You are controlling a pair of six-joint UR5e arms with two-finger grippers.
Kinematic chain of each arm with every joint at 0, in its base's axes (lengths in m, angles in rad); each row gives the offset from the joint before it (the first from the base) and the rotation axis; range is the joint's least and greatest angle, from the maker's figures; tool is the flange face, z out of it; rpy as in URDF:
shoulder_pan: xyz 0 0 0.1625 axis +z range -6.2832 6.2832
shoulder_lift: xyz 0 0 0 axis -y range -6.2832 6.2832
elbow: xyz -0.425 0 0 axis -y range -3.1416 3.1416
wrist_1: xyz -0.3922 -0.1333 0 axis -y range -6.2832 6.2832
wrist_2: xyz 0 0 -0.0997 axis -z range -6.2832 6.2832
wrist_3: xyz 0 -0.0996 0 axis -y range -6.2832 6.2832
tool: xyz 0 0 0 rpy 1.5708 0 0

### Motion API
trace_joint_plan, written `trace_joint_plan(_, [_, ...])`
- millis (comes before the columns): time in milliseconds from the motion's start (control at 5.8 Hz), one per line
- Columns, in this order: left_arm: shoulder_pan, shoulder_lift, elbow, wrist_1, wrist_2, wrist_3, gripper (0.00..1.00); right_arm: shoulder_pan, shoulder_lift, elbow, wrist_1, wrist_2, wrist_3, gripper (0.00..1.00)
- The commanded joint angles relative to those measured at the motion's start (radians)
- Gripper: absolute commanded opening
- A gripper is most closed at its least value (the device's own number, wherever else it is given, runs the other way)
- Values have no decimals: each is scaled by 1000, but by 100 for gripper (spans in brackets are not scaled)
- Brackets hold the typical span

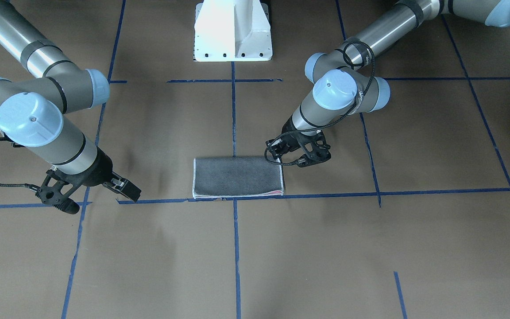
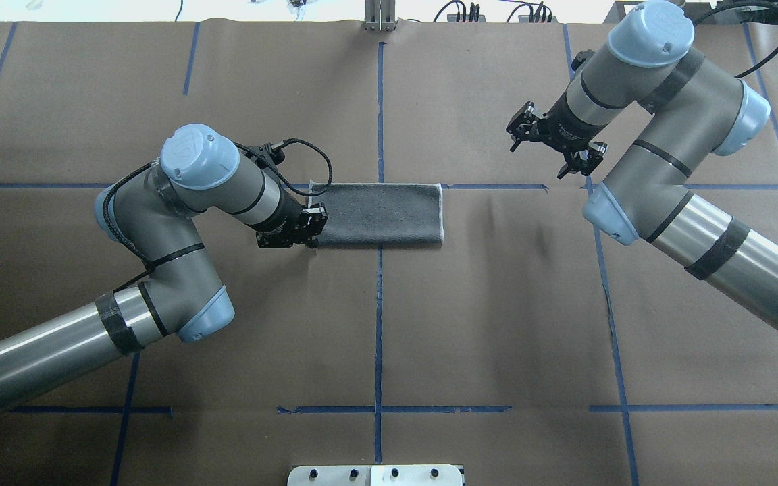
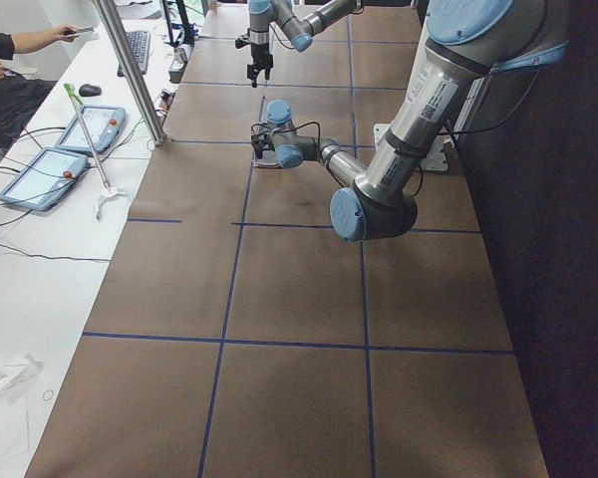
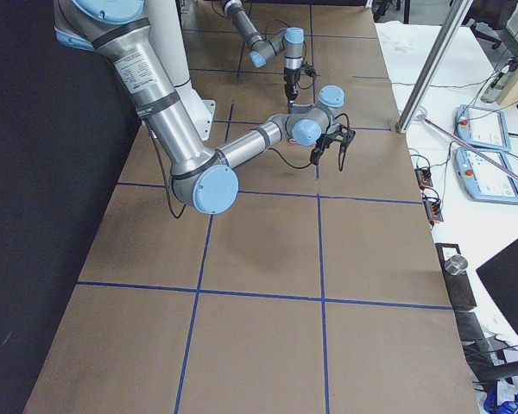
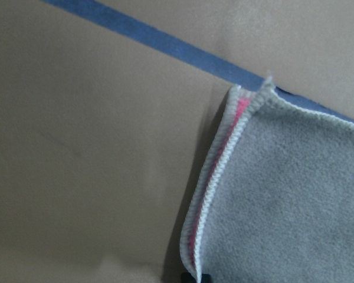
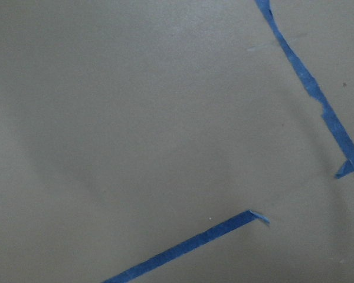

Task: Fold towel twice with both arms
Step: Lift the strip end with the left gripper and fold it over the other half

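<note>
The small square terry towel [image 2: 379,214] is lying flat on the brown paper-covered table [image 2: 497,304]. It is folded into a long rectangle, with its dark grey face up and its pale stitched edging running along the rim. In the left wrist view, a thin strip of the pink-red face is showing between the layers at the corner nearest the camera.

The black two-finger left gripper [image 2: 292,235] is pointing down at one short end of the towel. The rest of the cloth is extending away from it, toward the right arm's side. A line of blue tape [image 2: 497,186] is running along the towel's long edge on the side of this gripper away from the robot. Its fingers are closed at the cloth's edge.

The black two-finger right gripper [image 2: 554,145] is hovering above the table, well apart from the towel's other short end. Its fingers are spread wide. Below it, its wrist camera is showing brown paper crossed by blue tape strips.
</note>
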Motion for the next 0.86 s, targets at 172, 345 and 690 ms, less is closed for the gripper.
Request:
trace_joint_plan(172, [-35, -22, -9, 35, -40, 0, 0, 8, 0, 2, 0, 3, 0, 100])
trace_joint_plan(345, [-61, -62, -10, 105, -78, 2, 0, 21, -5, 8, 0, 24, 0, 100])
trace_joint_plan(690, [-62, -125, -9, 182, -79, 14, 0, 67, -21, 10, 0, 64, -23, 100])
